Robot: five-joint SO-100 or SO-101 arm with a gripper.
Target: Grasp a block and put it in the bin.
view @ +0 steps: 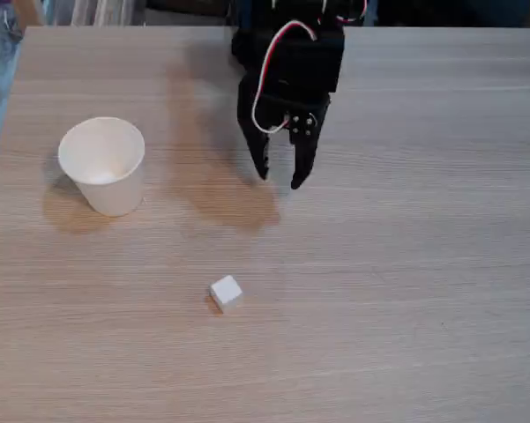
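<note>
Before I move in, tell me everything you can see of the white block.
The block is a tiny white cube with plain faces, matte, possibly foam or plastic. It sits flat on the wooden table, turned slightly askew to the wood grain, casting a small shadow on its left. Nothing touches it but the table. In the fixed view it lies below the open tool and to the lower right of the paper cup, clear of both.

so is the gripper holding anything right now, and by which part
Nothing is held. The gripper hangs open with bare fingers, while the block lies apart on the table.
</note>
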